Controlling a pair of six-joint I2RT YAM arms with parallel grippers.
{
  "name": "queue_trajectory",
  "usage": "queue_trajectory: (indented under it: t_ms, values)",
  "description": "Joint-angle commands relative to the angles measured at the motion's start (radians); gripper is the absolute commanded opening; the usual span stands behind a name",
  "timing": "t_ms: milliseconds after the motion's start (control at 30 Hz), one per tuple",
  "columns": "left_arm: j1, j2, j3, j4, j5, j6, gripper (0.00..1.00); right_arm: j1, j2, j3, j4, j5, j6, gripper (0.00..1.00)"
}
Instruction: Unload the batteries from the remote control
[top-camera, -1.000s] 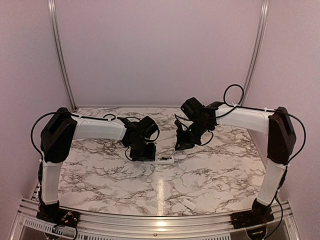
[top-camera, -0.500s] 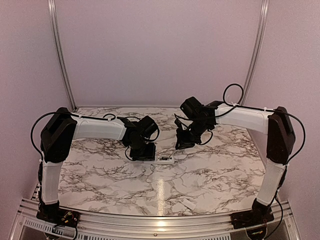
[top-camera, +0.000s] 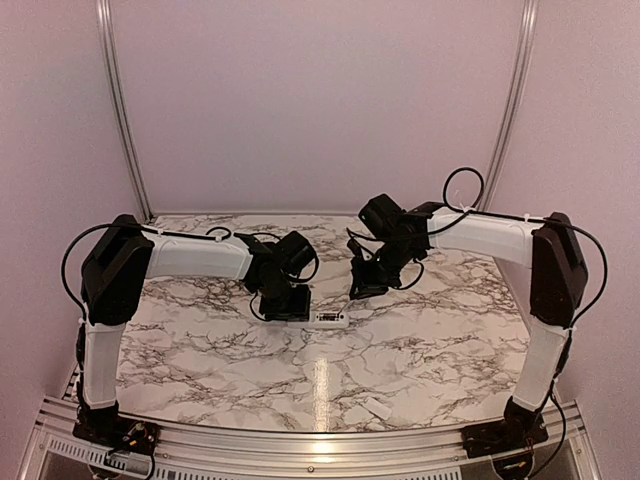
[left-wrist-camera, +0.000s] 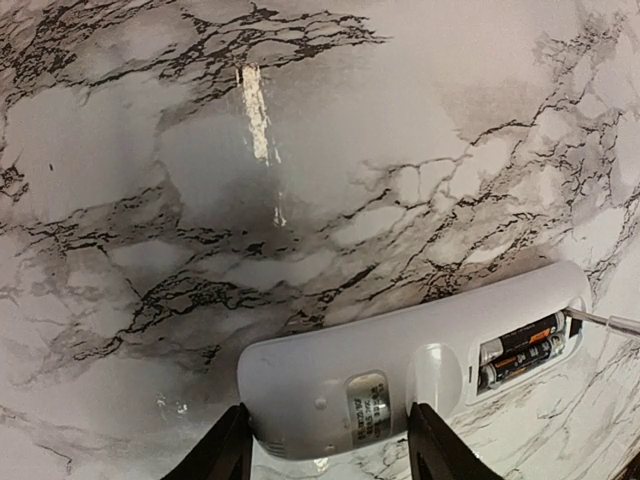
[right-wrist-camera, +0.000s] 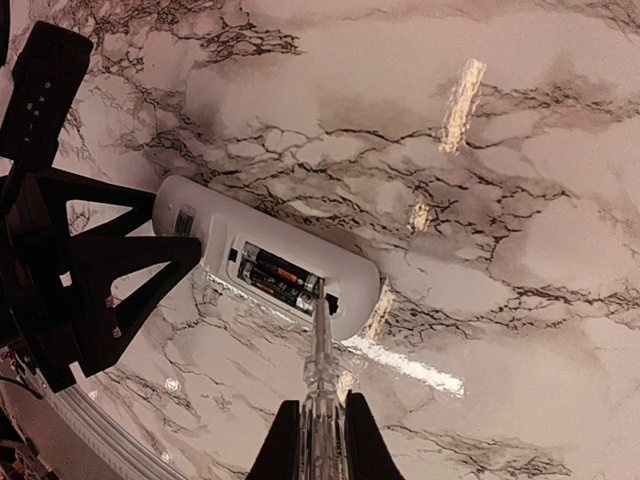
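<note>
The white remote control (top-camera: 328, 318) lies back side up on the marble table, with its battery bay open. Two dark batteries (right-wrist-camera: 280, 278) sit side by side in the bay; they also show in the left wrist view (left-wrist-camera: 520, 352). My left gripper (left-wrist-camera: 330, 452) is shut on the remote control (left-wrist-camera: 400, 370) at the end away from the bay. My right gripper (right-wrist-camera: 322, 440) is shut on a thin silvery tool (right-wrist-camera: 320, 360). The tool's tip rests at the near end of the batteries, inside the remote control (right-wrist-camera: 265, 255). In the top view the left gripper (top-camera: 285, 305) and the right gripper (top-camera: 368, 288) flank the remote.
A small white flat cover piece (top-camera: 377, 408) lies on the table near the front edge, right of the middle. The metal frame rail (top-camera: 300, 452) runs along the near edge. Purple walls close the back and the sides.
My right arm has shifted very slightly towards the left. The remote and the left gripper have not moved.
</note>
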Motion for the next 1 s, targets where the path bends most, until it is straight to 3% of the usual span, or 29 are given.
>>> queue_trajectory:
  t_ms: [0, 233, 433, 967]
  values:
    - [-0.012, 0.061, 0.015, -0.011, 0.052, 0.022, 0.54, -0.004, 0.019, 0.013, 0.033, -0.023, -0.016, 0.0]
    - [-0.012, 0.069, 0.02, -0.011, 0.055, 0.025, 0.53, -0.007, 0.002, -0.024, 0.076, -0.064, -0.024, 0.0]
    - [-0.012, 0.07, 0.015, -0.011, 0.061, 0.025, 0.51, -0.05, -0.052, -0.144, 0.195, -0.185, -0.001, 0.0]
    - [-0.012, 0.061, 0.001, -0.008, 0.056, 0.027, 0.5, -0.051, -0.061, -0.222, 0.253, -0.206, -0.022, 0.0]
